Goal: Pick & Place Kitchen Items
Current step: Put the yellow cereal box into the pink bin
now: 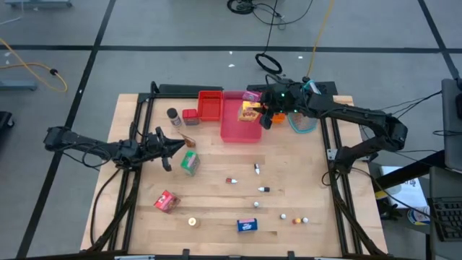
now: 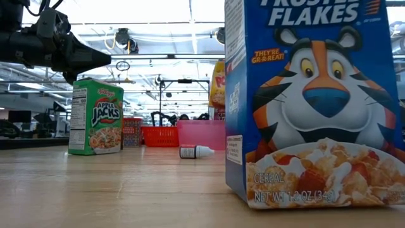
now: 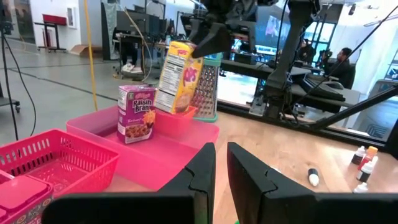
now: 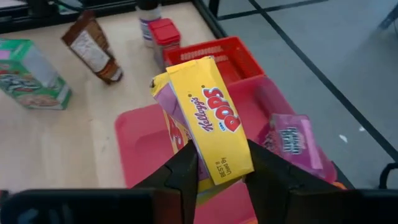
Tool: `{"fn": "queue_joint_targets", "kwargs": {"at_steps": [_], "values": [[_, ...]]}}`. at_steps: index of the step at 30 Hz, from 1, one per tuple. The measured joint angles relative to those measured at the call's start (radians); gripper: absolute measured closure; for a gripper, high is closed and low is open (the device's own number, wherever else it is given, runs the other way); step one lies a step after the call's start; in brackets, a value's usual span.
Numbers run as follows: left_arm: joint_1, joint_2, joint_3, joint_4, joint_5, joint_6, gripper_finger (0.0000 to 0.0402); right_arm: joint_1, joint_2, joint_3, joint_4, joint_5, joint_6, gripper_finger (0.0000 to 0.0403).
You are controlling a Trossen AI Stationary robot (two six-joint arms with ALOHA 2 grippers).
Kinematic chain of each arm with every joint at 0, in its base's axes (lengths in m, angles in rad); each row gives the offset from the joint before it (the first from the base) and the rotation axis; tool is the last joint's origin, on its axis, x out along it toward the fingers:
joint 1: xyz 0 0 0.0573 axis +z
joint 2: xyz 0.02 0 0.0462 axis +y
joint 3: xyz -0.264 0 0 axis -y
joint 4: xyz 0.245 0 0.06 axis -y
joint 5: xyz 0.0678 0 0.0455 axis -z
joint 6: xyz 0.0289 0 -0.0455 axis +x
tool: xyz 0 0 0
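Yellow cardboard Corn Pops box (image 4: 208, 121) is hanging over the pink plastic tray (image 4: 140, 134), clamped in my right gripper (image 4: 221, 163), whose fingers are holding its upper end; my left gripper (image 3: 221, 163) is hovering closed, empty.

the table (image 1: 216, 209) is light wood, smooth. the pink tray (image 3: 180, 146) is shiny plastic. the yellow box (image 4: 211, 118) is smooth cardboard. the grater (image 3: 207, 93) is metal.

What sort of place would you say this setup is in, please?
Probably a robotics lab or workshop, not a kitchen: a wooden table on a taped concrete floor, loose cables, and desks with monitors where a seated person works.
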Motion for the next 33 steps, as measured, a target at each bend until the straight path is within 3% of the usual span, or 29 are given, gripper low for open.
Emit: {"fn": "queue_joint_targets", "kwargs": {"at_steps": [22,33], "values": [[0.000,0.000,0.000,0.000,0.002,0.000,0.0362,-0.135,0.137,0.000,0.084,-0.003,-0.035,0.0296],[0.000,0.000,0.000,0.000,0.002,-0.002,0.0362,-0.131,0.185,-0.001,0.084,-0.002,-0.053,0.0298]]}}
